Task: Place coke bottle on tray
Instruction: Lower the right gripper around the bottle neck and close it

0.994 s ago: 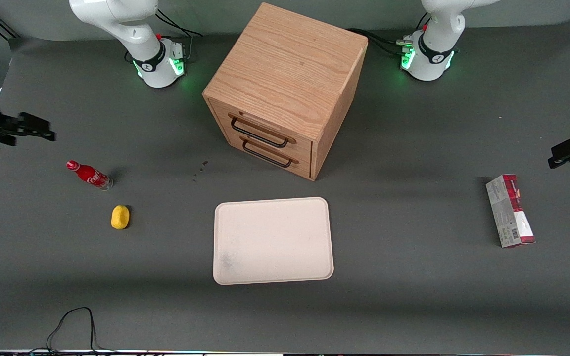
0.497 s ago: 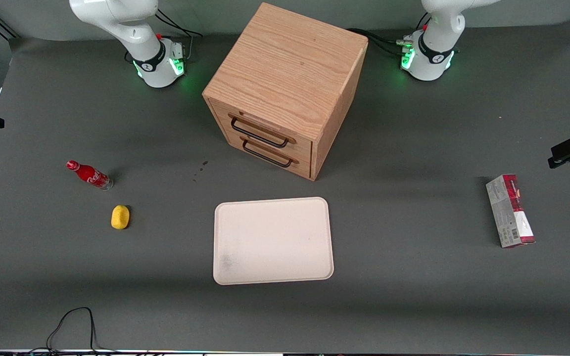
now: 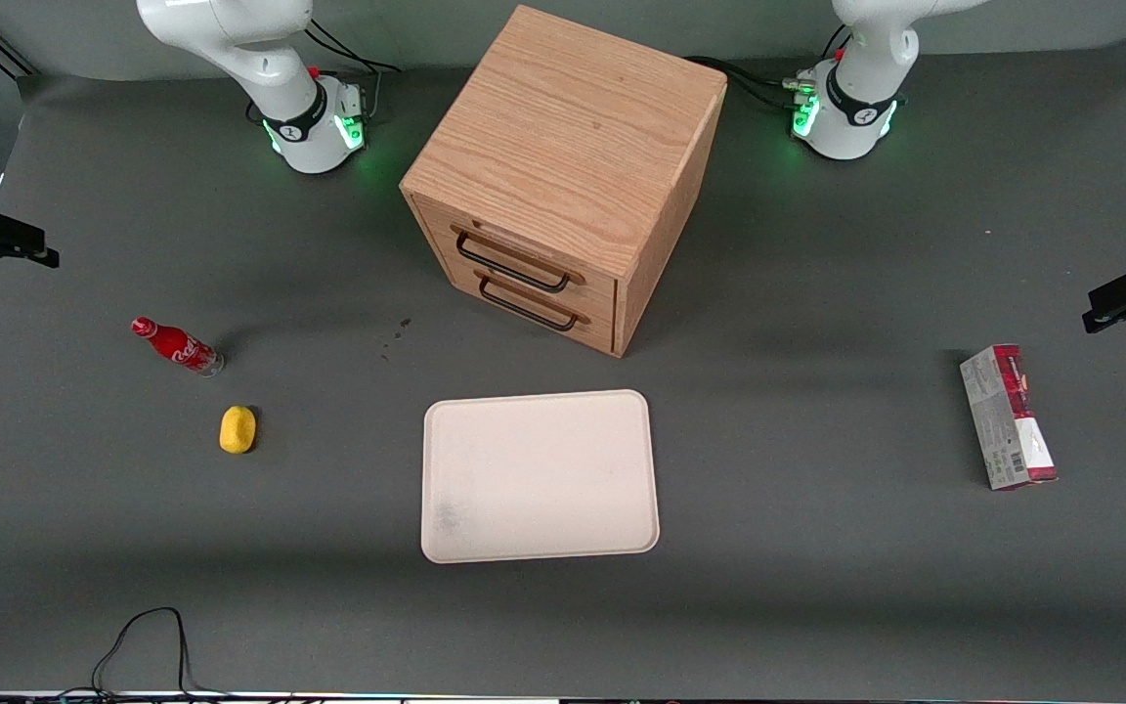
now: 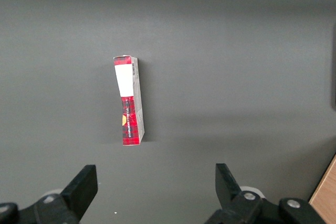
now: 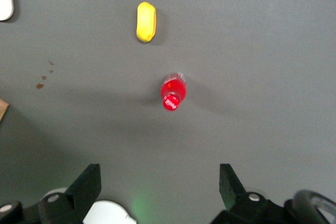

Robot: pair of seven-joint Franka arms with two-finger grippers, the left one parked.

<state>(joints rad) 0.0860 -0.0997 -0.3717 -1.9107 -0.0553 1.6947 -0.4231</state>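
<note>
**Gripper back in at frame edge, bottle untouched**

Front view: your gripper (image 3: 21,249) shows at the left edge of the frame, upper-mid height, above the table at the working arm's end. 0.5 s ago only a sliver of it showed at that edge; 1.0 s ago it reached further in. So it's gone out and partly come back. The coke bottle (image 3: 177,345) stands upright in the left third, nearer the front cam than the gripper and well apart from it. It hasn't moved across the three frames. The yellow object (image 3: 238,429) lies near it, a bit lower in frame, also unchanged. The tray (image 3: 540,476) sits flat at lower centre w/ nothing on it, in front of the wooden cabinet (image 3: 563,166) w/ both drawers closed. The red-and-grey carton (image 3: 1008,417) lies at right, toward the parked arm's end. A black cable (image 3: 138,640) loops at the bottom-left edge.

Right wrist view: you're looking straight down on the bottle (image 5: 173,93), cap toward the cam. The fingers (image 5: 86,184) stand wide apart w/ nothing between them, and the bottle sits clear of both. The yellow object (image 5: 146,21) lies near it, and a few small brown specks (image 5: 44,77) mark the table.

Left wrist view: just the carton (image 4: 129,100) lying on the grey table (image 4: 236,51).
</note>
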